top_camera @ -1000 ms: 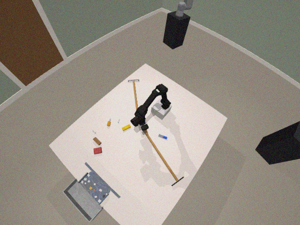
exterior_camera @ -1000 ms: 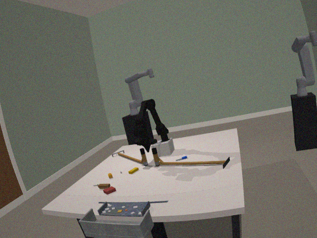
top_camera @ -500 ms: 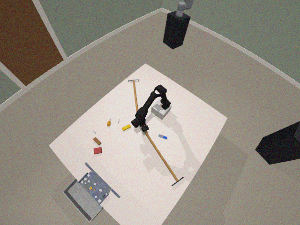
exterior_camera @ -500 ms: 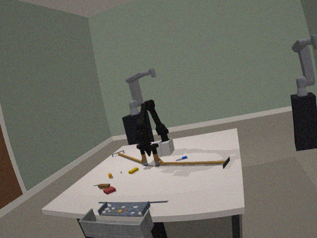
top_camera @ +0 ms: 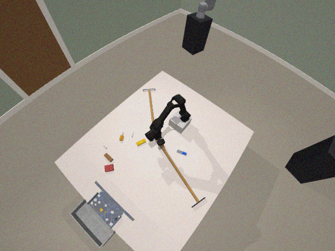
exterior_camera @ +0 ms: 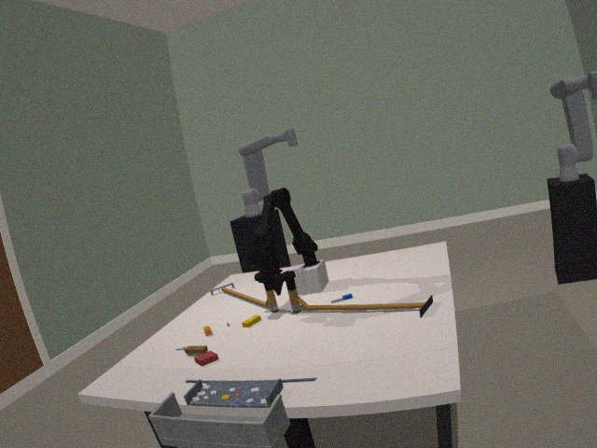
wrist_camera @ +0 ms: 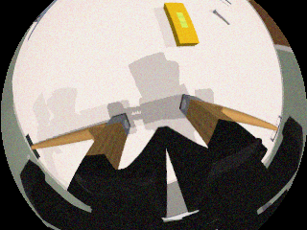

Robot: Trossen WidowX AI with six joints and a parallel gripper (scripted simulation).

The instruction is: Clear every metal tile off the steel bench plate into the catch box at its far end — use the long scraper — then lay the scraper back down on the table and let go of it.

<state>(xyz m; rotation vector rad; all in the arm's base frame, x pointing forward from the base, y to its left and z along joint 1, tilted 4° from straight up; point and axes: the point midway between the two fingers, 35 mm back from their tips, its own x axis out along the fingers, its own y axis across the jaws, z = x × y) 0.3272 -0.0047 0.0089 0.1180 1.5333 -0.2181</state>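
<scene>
The long scraper (top_camera: 179, 172) (exterior_camera: 366, 306) (wrist_camera: 62, 140) lies on the table, its dark flat blade toward the table's edge. Its wooden grip (exterior_camera: 292, 298) (wrist_camera: 109, 144) stands upright. My gripper (exterior_camera: 278, 292) (wrist_camera: 165, 129) is shut and empty, low between this grip and the upright grip of a second long tool (top_camera: 151, 103) (exterior_camera: 244, 295) (wrist_camera: 249, 120) with an open-frame head. Black parts overlap, so any contact is unclear. The steel bench plate (top_camera: 108, 198) (exterior_camera: 266, 385) bears several white tiles, also yellow, orange and dark pieces. The catch box (top_camera: 86, 228) (exterior_camera: 207, 428) hangs at its far end.
A grey bar (top_camera: 126, 213) (exterior_camera: 301, 380) crosses the plate's near end. A yellow block (top_camera: 141, 142) (exterior_camera: 251, 321) (wrist_camera: 181, 24), a red block (top_camera: 109, 168) (exterior_camera: 206, 357), a brown-handled piece (top_camera: 108, 157) (exterior_camera: 196, 349) and an orange piece (top_camera: 121, 138) (exterior_camera: 207, 330) lie between. A blue-ended piece (top_camera: 184, 152) (exterior_camera: 347, 296) lies beside the scraper's shaft.
</scene>
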